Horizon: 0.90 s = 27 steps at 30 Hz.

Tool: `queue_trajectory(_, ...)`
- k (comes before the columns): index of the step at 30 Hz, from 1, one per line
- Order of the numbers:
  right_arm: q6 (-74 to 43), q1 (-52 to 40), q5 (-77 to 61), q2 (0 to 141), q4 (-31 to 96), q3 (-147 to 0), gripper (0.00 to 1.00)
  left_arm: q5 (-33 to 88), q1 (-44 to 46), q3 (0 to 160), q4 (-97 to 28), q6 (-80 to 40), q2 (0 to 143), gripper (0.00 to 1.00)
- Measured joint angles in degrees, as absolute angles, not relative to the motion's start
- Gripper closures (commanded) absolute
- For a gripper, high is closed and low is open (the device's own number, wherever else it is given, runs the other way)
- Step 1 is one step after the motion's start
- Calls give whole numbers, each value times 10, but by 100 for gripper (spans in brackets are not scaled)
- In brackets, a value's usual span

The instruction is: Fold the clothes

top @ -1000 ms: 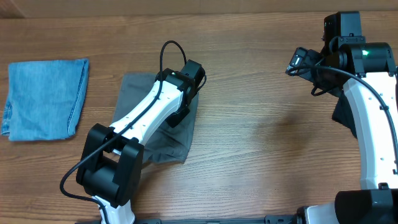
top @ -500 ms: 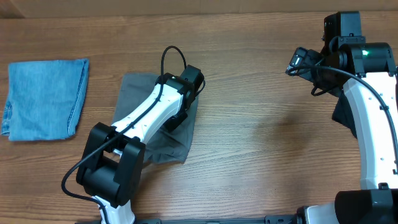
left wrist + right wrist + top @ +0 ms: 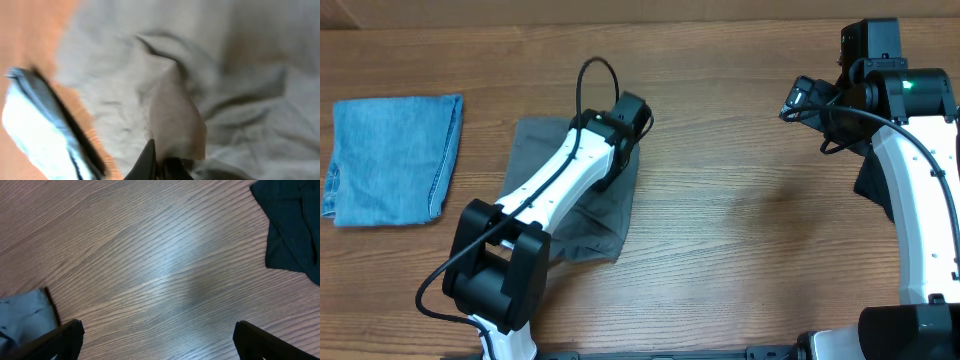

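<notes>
Clothes [image 3: 535,150]: one grey, wrinkled piece, spread on your table [image 3: 720,60] left of centre, near the denim [image 3: 390,158] but apart from it. Your left gripper [image 3: 161,167]: jaws closed, pinching a raised fold of the clothes near their middle, as seen from overhead. Your right gripper [image 3: 157,342]: jaws spread wide, holding nothing, over bare wood. Black garment [image 3: 295,225]: at the table's right side, well apart from the clothes.

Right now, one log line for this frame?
left arm: jaws shut on grey garment | right arm: jaws open over table | denim cloth, black garment: untouched
</notes>
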<state>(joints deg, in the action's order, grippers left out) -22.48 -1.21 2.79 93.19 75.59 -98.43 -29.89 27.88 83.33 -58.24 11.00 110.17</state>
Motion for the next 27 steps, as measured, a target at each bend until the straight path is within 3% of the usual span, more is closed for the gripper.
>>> queue_trajectory(17,-225,-12,28,932,756,-984,0,-456,244,922,-554,102,1102,93)
queue_trajectory(21,-225,-12,28,932,756,-984,0,-446,213,923,-541,100,1102,87)
queue_trajectory(27,-225,-12,28,932,756,-984,0,-356,173,923,-528,95,1102,86)
